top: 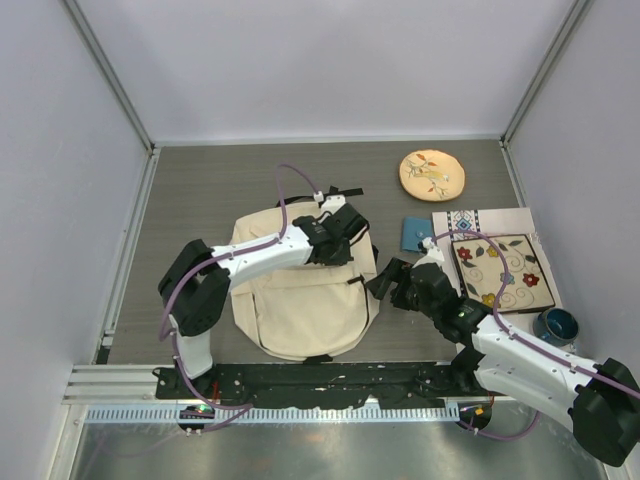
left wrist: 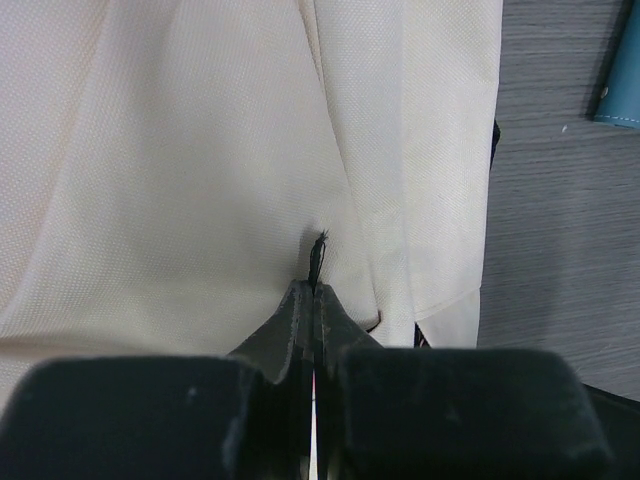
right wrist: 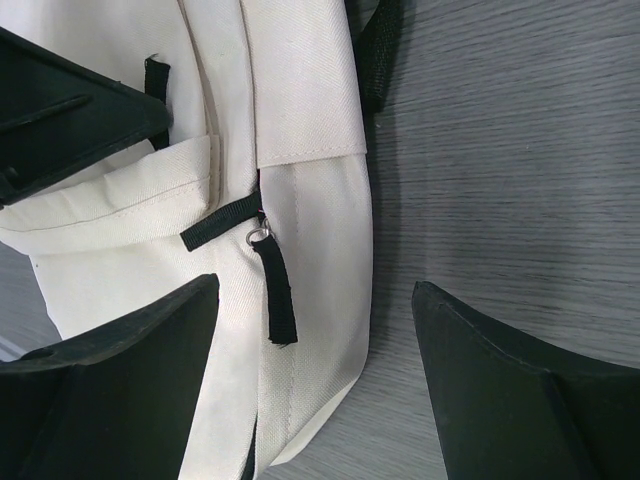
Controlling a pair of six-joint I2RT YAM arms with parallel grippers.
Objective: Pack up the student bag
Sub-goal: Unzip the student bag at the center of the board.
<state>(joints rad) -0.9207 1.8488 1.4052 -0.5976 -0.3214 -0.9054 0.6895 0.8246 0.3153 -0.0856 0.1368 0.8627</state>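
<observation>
Pinching a black tab (left wrist: 319, 248) on the student bag (top: 300, 300) with left gripper (left wrist: 316, 295) jaws tight together. Holding right gripper (right wrist: 315, 300) jaws wide apart, short black tab (right wrist: 278, 300) up-and-down between them.

grey wood-grain tabletop (top: 200, 190) inside plain pale walls (top: 320, 60), aluminium posts (top: 108, 75) at the far corners, soft even light

light: bright, even, seemingly overhead | shadows: soft | left wrist foreground: dark, blurred
</observation>
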